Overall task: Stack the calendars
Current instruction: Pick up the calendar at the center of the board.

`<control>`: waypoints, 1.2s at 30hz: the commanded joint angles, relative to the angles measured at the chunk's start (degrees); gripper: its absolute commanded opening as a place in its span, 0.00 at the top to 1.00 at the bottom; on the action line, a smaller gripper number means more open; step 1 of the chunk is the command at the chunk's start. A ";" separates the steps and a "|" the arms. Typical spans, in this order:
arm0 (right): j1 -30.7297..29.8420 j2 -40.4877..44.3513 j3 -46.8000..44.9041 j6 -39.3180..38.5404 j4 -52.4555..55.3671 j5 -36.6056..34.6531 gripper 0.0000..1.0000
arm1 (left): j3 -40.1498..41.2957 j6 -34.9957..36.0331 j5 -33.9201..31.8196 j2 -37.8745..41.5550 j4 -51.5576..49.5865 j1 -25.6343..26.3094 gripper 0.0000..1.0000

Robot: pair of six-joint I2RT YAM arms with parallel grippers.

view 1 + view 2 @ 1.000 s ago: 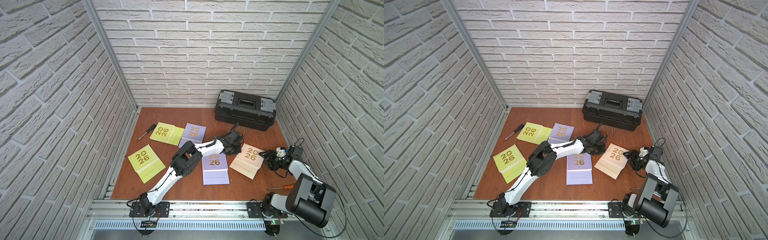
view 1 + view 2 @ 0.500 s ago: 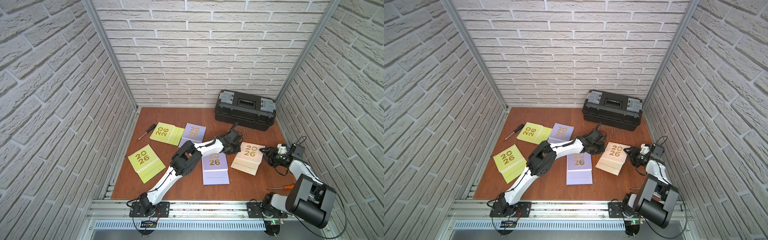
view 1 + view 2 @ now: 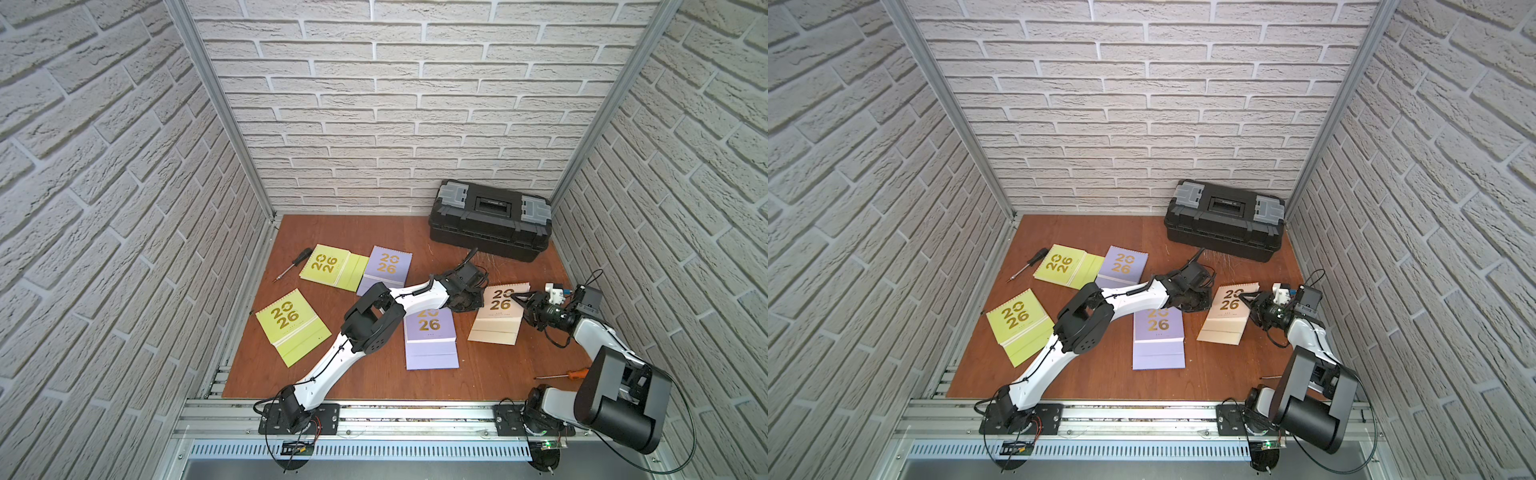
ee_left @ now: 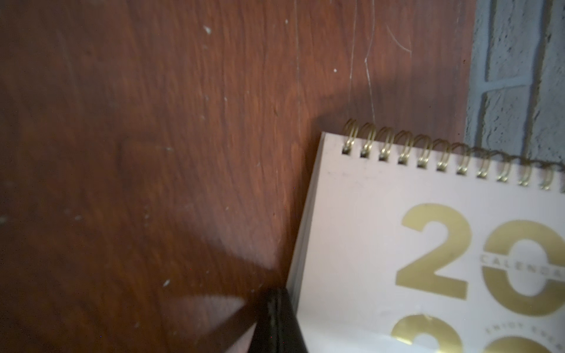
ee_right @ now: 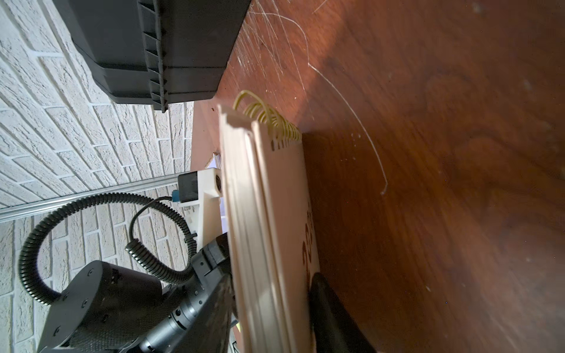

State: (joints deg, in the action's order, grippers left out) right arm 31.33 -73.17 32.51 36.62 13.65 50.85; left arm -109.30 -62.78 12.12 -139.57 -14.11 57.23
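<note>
Brick walls [image 3: 415, 124], white and rough; reddish wood-grain bench [image 3: 374, 232], scratched. We find the beige calendar [image 3: 496, 320] lying between both arms, gold spiral and gold "2026" up. Its page block shows thick and layered edge-on. Right fingers [image 5: 331, 305], black and tapered, stand apart astride its edge, one over the cover; clamped or not, we cannot tell. Left fingers [image 4: 276, 321] are pressed together, tip touching the opposite edge.

Near lavender calendar [image 3: 430, 345] partly under arm [image 3: 415, 296]
</note>
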 commanded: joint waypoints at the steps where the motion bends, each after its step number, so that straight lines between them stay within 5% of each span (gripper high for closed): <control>1: -0.42 1.79 1.50 -2.75 3.98 -2.31 0.63 | 2.31 -0.15 0.80 0.60 1.32 0.36 1.00; 5: -0.50 1.14 1.37 -3.31 4.44 -2.84 0.80 | 2.52 -0.23 0.80 0.80 1.56 0.33 1.00; 17: -1.80 4.52 3.24 -8.09 10.03 -8.08 0.97 | 2.33 0.12 0.19 2.36 1.41 0.16 1.00; 36: -5.36 14.80 9.89 -7.94 19.81 -11.91 0.97 | 12.86 2.66 -5.97 17.58 2.54 -1.42 1.00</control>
State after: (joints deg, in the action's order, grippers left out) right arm 26.74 -60.80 40.01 28.14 32.88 38.30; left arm -98.37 -61.10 8.27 -125.56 -13.21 56.36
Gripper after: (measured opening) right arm 0.149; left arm 0.045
